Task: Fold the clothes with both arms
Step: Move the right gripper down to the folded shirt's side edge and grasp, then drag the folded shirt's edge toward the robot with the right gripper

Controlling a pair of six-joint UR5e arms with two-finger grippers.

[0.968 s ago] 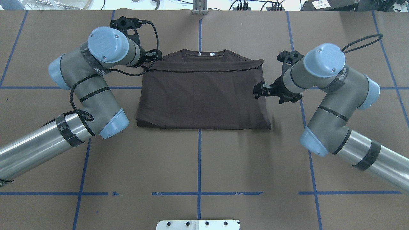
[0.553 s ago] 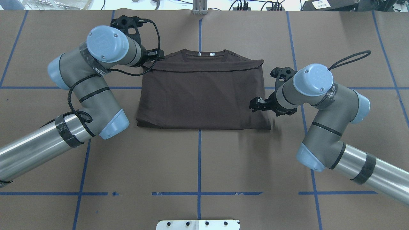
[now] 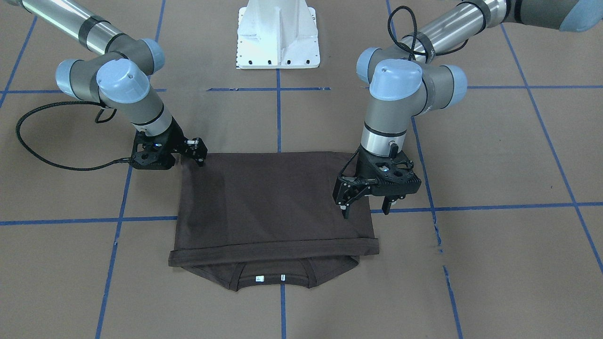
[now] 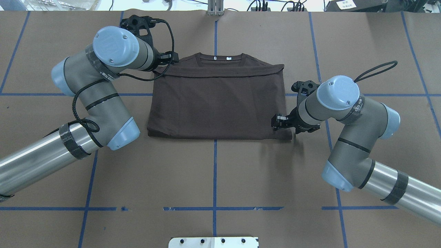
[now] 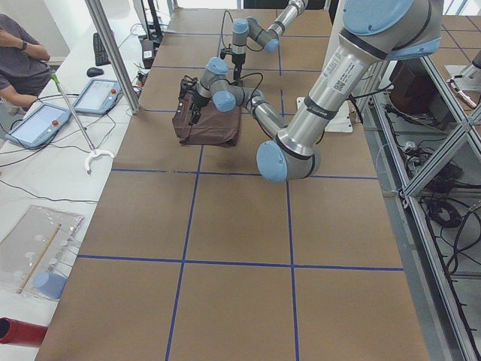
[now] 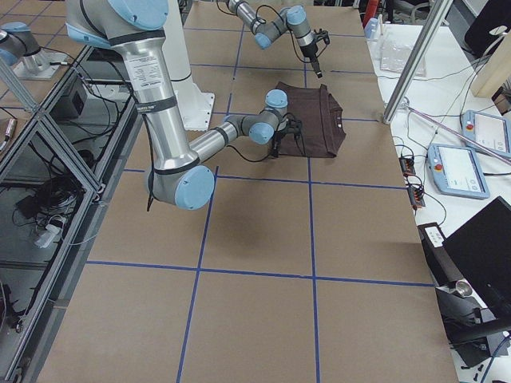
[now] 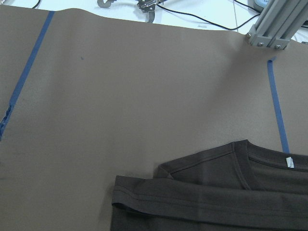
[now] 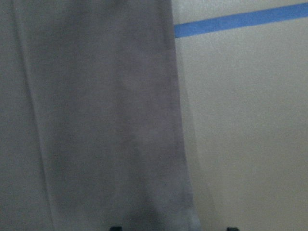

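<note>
The T-shirt (image 4: 217, 103) is recorded half-folded at table (image 4: 213, 172) centre, collar at 12 o'clock, with the left gripper (image 3: 366, 213), jaws parted, over its 10 o'clock corner and the right gripper (image 4: 277, 123), likewise parted, astride its 4 o'clock edge, judged ready for pinching

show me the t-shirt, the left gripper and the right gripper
T-shirt (image 4: 217, 103): overhead view, middle of the folded body.
left gripper (image 3: 365, 208): front-facing view, midway between its open fingertips.
right gripper (image 4: 276, 123): overhead view, midway between its fingertips.
</note>
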